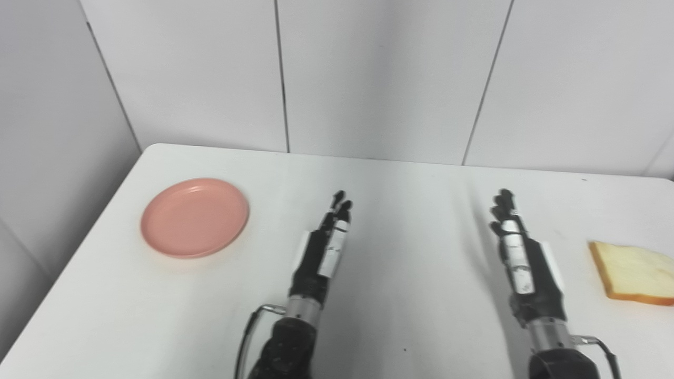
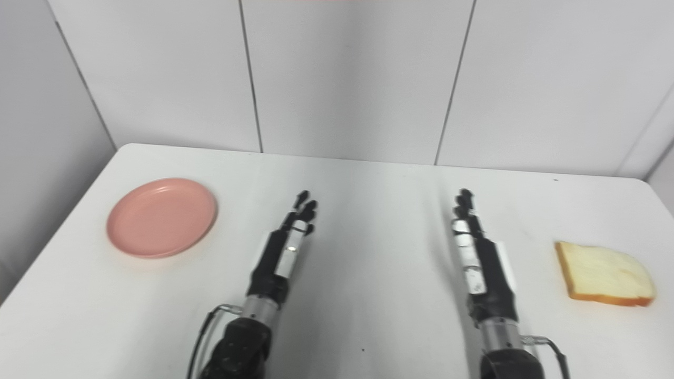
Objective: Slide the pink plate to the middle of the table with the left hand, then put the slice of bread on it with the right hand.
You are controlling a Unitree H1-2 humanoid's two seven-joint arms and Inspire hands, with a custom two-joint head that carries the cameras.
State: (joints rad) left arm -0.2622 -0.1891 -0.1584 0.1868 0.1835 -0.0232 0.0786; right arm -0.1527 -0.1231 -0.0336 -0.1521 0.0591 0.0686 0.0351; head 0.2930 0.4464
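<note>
Both robot hands empty — bread slice (image 2: 604, 275) whole only in right eye view

2 head cameras look down, sharing most of the table (image 2: 368, 326).

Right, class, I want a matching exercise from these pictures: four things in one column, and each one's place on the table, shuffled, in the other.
Things:
1. pink plate
2. slice of bread
3. left hand
4. right hand

Places:
A. near the table's right edge
B. left of centre, holding nothing
C. far left
D. right of centre, beside the bread but apart from it

Pairs: 1-C, 2-A, 3-B, 4-D
</note>
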